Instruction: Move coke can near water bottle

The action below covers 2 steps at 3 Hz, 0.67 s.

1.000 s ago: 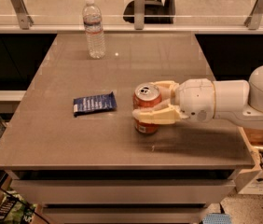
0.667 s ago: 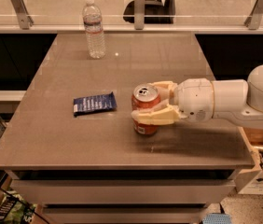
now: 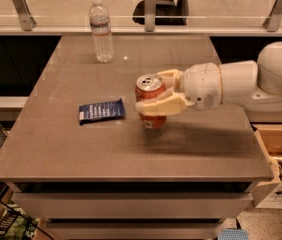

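Observation:
The coke can (image 3: 149,91) is orange-red with a silver top and stands upright near the middle of the grey table (image 3: 81,144). My gripper (image 3: 156,93) reaches in from the right and is shut on the can, one cream finger (image 3: 157,105) in front of it and one behind. The can looks lifted slightly off the table. The water bottle (image 3: 101,30) stands upright at the table's back left, well apart from the can.
A flat blue snack packet (image 3: 101,110) lies to the left of the can. A glass rail with metal posts (image 3: 150,7) runs behind the table. A cardboard box (image 3: 281,169) sits on the floor at right.
The gripper and the can have risen slightly and shifted a little toward the back; bottle and packet have not moved.

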Each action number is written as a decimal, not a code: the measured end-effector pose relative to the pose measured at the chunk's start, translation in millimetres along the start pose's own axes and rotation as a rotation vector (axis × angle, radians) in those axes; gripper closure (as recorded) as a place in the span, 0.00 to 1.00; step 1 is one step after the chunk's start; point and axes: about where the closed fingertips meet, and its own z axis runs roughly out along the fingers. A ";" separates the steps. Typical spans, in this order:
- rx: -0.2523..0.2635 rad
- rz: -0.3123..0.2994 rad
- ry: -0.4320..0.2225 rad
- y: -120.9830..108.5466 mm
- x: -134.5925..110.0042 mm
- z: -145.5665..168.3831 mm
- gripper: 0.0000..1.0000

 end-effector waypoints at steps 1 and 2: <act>-0.007 0.012 0.000 -33.5 -16.8 8.1 1.00; 0.000 0.012 -0.027 -64.2 -31.6 14.0 1.00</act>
